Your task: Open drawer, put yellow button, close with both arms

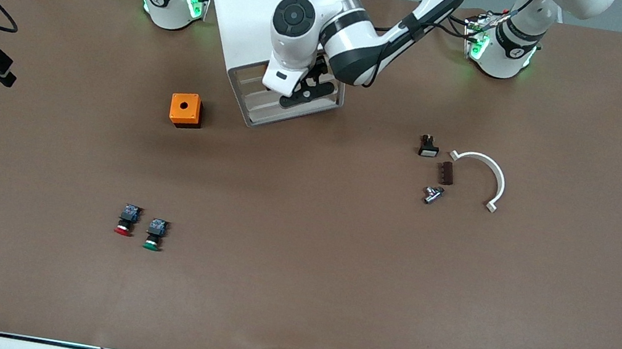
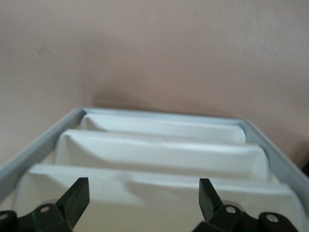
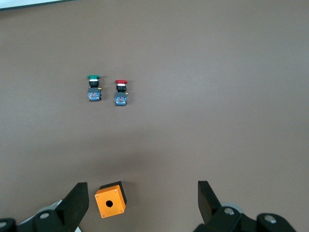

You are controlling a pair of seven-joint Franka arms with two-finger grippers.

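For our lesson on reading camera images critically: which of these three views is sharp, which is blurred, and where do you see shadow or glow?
Front view: sharp and evenly lit, green glow at both arm bases, a soft shadow beside the orange box. Left wrist view: the cabinet drawer fronts are soft and washed out, the left pincer open before them. Right wrist view: crisp, the red-capped button and green-capped button clear; the right pincer open.

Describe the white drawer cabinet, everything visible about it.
The cabinet is a white, rectangular, plastic-looking box standing on the brown table between the two arm bases, its front turned toward the front camera. The left wrist view shows a grey rim framing stepped, shallow white-to-beige drawer fronts. The left gripper hangs at that front with jaws open; contact cannot be told. An orange box sits beside it.
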